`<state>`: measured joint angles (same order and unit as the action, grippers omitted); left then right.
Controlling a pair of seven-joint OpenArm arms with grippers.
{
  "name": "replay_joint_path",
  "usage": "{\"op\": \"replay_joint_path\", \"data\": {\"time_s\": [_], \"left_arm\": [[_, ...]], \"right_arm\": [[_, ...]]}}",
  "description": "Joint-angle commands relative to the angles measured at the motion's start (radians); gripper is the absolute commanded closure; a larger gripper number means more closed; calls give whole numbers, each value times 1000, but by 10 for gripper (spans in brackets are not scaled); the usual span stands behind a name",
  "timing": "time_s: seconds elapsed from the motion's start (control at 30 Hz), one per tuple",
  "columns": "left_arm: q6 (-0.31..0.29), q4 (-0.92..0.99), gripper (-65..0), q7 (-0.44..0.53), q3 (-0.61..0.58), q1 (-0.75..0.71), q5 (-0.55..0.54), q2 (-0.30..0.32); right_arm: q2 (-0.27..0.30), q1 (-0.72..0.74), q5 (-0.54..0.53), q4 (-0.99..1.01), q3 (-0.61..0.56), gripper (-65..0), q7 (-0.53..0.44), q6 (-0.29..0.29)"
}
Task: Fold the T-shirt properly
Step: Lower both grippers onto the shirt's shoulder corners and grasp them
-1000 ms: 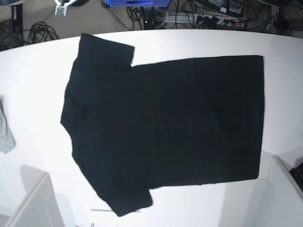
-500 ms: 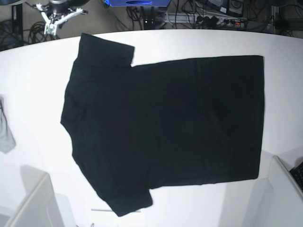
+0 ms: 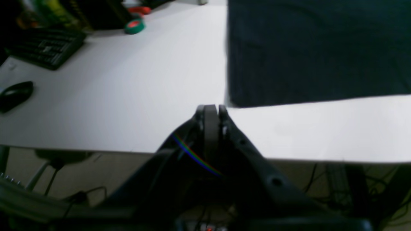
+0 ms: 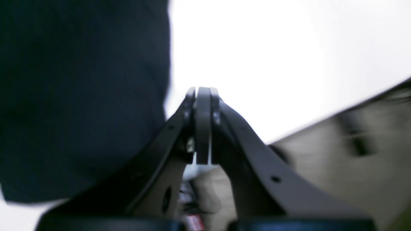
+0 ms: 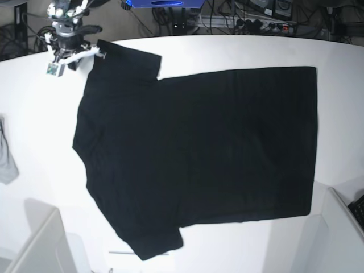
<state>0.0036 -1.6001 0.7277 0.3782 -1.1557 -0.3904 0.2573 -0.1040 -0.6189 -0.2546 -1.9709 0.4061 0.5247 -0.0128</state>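
Note:
The black T-shirt (image 5: 199, 153) lies spread flat on the white table (image 5: 239, 54), plain side up, with its sleeves at the left and its hem at the right. My right arm (image 5: 69, 44) hangs over the far left of the table, right beside the far sleeve. In the right wrist view the right gripper (image 4: 203, 91) has its fingers together just off the edge of the T-shirt (image 4: 80, 96), with nothing between them. My left gripper (image 3: 210, 108) is shut and empty, close to a hem corner of the T-shirt (image 3: 314, 48) near the table edge.
A small grey cloth (image 5: 5, 159) lies at the table's left edge. White box shapes stand at the front left (image 5: 40, 244) and front right (image 5: 341, 227). A keyboard (image 3: 45, 48), a mouse (image 3: 16, 94) and a green tape roll (image 3: 134, 26) lie beyond the hem side.
My right arm has come in from the top left of the base view and moved down to the far sleeve. The T-shirt has not moved.

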Motion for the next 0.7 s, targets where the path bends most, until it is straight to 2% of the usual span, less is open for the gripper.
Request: {"op": "replay_joint_path", "data": {"time_s": [0.0,0.1,0.2,0.27,0.33,0.4,0.47,0.5,0.57,0.63,0.67], "left_arm": [[6,-13,0,20,5,-13,0,6],[6,-35,0,-89,6,10,-3,7],[6,-62,0,-199,12,30,-68,7],[2,-64,0,-222,12,46,-163,10],[2,-64,-133,-231,12,59,-219,27],[2,-62,-276,-231,6,73,-249,43],[2,-62,-392,-231,5,87,-255,43],[2,-61,-429,-231,3,96,-256,43],[2,-59,-474,-231,2,112,-256,43],[2,-58,-469,-237,0,131,-258,44],[2,-56,-464,-271,2,144,-258,44]], "right_arm": [[10,4,-50,-20,20,-149,13,4],[10,34,-203,-15,84,-339,82,3],[31,54,-300,-12,127,-438,128,-22],[51,63,-345,-9,136,-431,156,-74],[56,69,-358,-5,138,-423,170,-106],[59,70,-360,8,132,-423,173,-114],[59,80,-358,20,130,-423,174,-114],[59,81,-358,28,129,-423,174,-114],[57,83,-360,54,121,-423,174,-115],[60,86,-358,83,92,-423,170,-115],[60,90,-358,98,84,-423,171,-115]]}}
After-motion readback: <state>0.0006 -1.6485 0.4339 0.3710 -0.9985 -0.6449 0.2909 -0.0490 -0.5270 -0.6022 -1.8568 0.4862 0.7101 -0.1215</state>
